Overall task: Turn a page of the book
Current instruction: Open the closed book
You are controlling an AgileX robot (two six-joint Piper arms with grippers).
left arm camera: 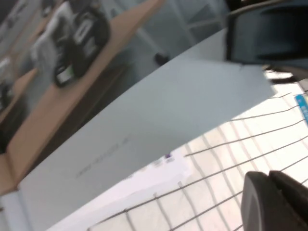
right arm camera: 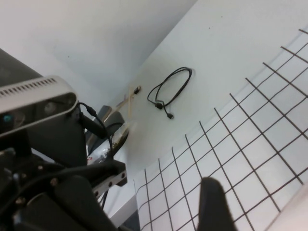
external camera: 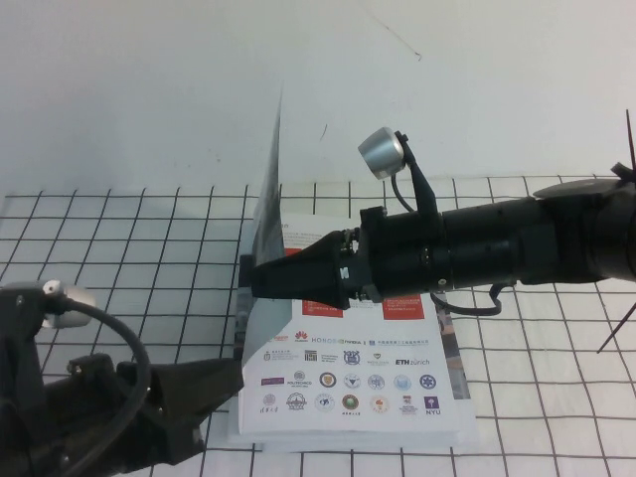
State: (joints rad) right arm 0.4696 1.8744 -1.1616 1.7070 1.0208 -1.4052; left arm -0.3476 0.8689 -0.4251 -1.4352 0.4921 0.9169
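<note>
The book lies open on the grid mat, showing red squares and rows of logos. The page stands nearly upright above the book's left edge. Its photo side, robots on wooden desks, fills the left wrist view. My right gripper reaches in from the right and is shut on the page's lower part. One of its fingers shows in the right wrist view. My left gripper is in the air, shut and empty at the lower left, just left of the book; it also shows in its own wrist view.
A white mat with a black grid covers the table. Edge strips of another booklet stick out under the book's right side. A black cable loop lies on the white surface beyond the mat.
</note>
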